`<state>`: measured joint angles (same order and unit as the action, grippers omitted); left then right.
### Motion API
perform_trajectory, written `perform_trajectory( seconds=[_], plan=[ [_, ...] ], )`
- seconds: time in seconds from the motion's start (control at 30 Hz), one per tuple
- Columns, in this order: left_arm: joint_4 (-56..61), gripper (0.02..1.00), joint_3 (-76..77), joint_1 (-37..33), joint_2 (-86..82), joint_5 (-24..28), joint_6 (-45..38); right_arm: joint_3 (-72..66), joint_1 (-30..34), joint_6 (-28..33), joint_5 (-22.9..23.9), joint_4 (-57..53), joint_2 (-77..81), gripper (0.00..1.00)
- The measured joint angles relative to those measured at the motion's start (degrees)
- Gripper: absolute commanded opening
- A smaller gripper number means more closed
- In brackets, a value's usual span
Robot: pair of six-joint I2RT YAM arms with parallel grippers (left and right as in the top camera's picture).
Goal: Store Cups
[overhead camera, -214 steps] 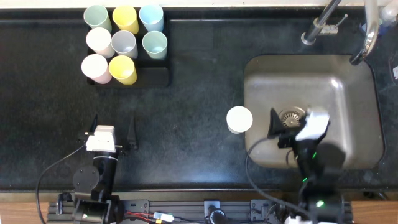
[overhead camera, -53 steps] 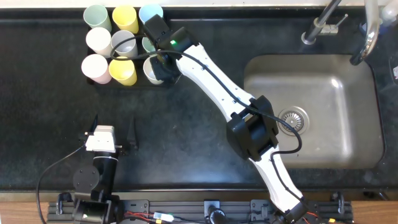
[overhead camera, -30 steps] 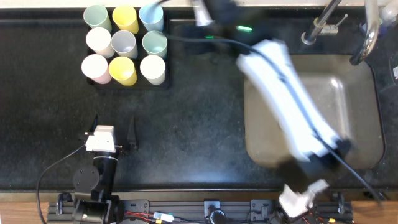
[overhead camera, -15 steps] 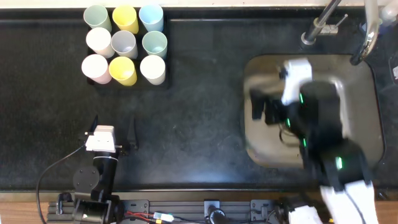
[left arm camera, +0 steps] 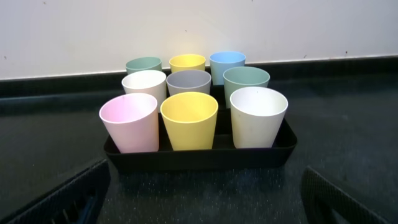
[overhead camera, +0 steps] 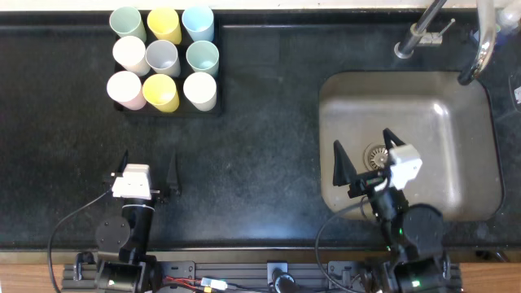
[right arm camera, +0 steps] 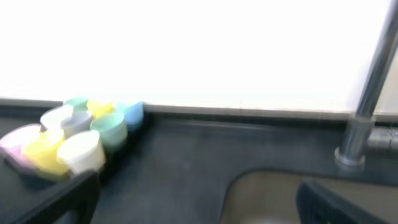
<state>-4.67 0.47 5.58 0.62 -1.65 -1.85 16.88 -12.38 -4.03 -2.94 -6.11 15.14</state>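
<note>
We see nine smooth, matt cups standing in three rows of three in a shallow black tray [overhead camera: 212, 105] at the far left of the dark speckled bench [overhead camera: 260, 163]. Each cup is upright, mouth up, its long axis vertical. The front row holds a pink cup [overhead camera: 124, 89], a yellow cup [overhead camera: 160, 91] and a white cup [overhead camera: 199, 90]. From above they read as plain round rims. The left wrist view adds their sides, tapering towards the base, and the tray's low glossy wall [left arm camera: 199, 158] with rounded corners. The left tool [overhead camera: 148, 167] sits over the bench on the near side of the tray, well apart from it, its two dark pointed fingers spread wide with nothing between them. The right tool [overhead camera: 362, 140] is over the brushed steel sink [overhead camera: 456, 106], near the round drain [overhead camera: 376, 153], likewise wide open and empty. The right wrist view takes in the upright metal stem of the faucet [right arm camera: 367, 93] at the sink's far edge. The tray of cups is a soft blur there, and we think the white one [right arm camera: 81, 151] sits nearest.
</note>
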Motion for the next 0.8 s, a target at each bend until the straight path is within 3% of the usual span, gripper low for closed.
perform_trajectory(
  seconds=[0.13,0.3,0.6,0.8],
  plan=[
    [0.00,1.000,0.00,0.00,0.00,0.00,0.00,-9.38,2.43,-0.02,-0.04,9.05,-8.44,0.998],
    [0.02,1.000,0.00,0.00,0.00,0.00,0.00,-15.15,5.27,0.02,-0.02,12.28,-14.10,0.996],
    [0.02,1.000,0.00,0.00,0.00,0.00,0.00,-15.85,5.22,0.00,-0.04,2.08,-14.27,0.993],
    [0.02,1.000,0.00,0.00,0.00,0.00,0.00,-15.85,5.22,0.00,-0.04,1.73,-14.29,0.996]
  ],
)
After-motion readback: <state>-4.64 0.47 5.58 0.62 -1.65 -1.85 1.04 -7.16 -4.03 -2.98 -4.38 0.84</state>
